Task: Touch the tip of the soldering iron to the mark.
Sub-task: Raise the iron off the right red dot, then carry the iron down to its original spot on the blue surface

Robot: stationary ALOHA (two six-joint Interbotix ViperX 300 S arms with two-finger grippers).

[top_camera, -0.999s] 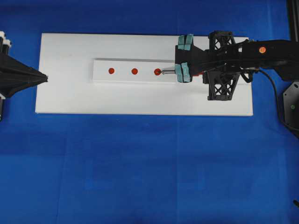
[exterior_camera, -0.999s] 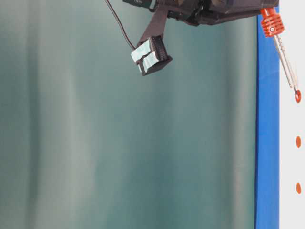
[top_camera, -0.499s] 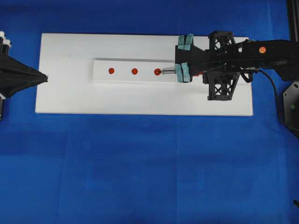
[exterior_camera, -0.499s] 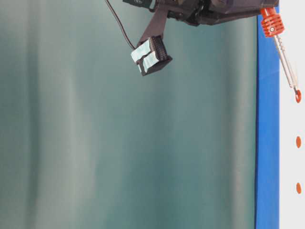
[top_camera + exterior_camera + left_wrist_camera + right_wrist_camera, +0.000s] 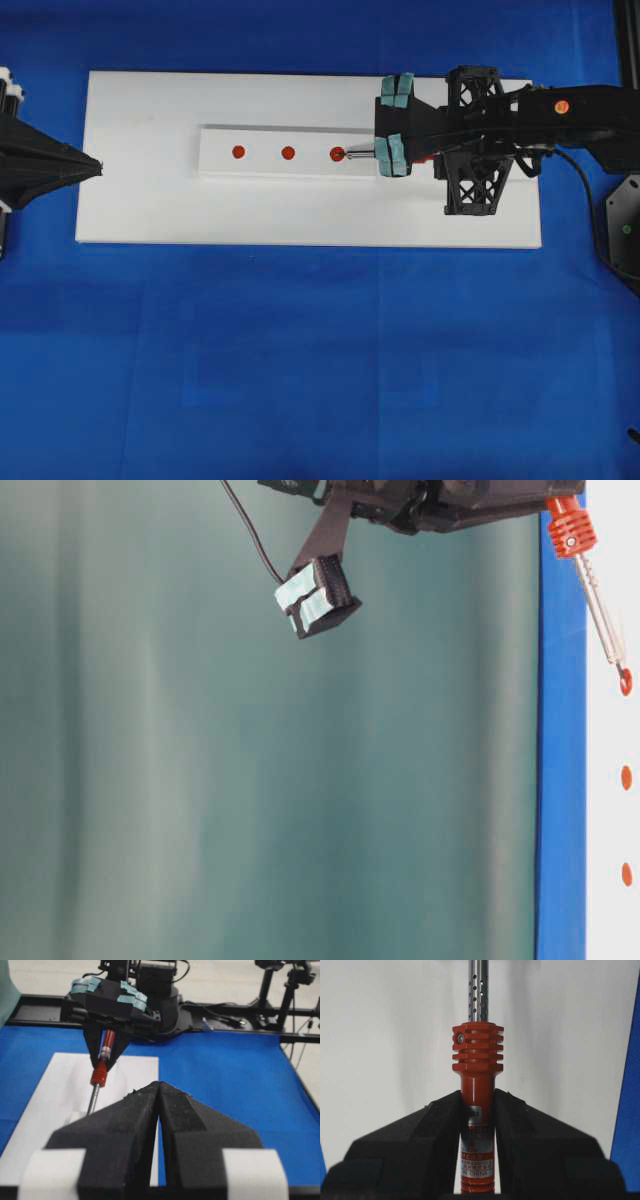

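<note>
Blue cloth (image 5: 300, 380) covers the worktop, with a flat white board (image 5: 150, 210) lying on it. Soldering iron (image 5: 477, 1110): red handle with ribbed collar, perforated metal shaft beyond it. Right hand (image 5: 477, 1125) is clamped on the handle, one black jaw pressed to each side, printed label showing between them. In the overhead view the shaft runs leftward out of that hand, and the tip sits at the rightmost red mark (image 5: 337, 153); the table-level view shows the tip meeting the dot, shaft tilted down toward it. Whether metal actually presses the surface, cannot tell.

Mark is one of three red dots in a row on a raised white strip (image 5: 270, 166) on the board; the middle dot (image 5: 288, 153) and left dot (image 5: 238, 152) lie well apart from the tip.

Black cord (image 5: 590, 215) curves off the right arm toward the right edge.

Left hand (image 5: 159, 1110): jaws together, only a thin seam between the black foam faces. It sits at the board's left edge, well apart from the strip, pointing toward the iron.
</note>
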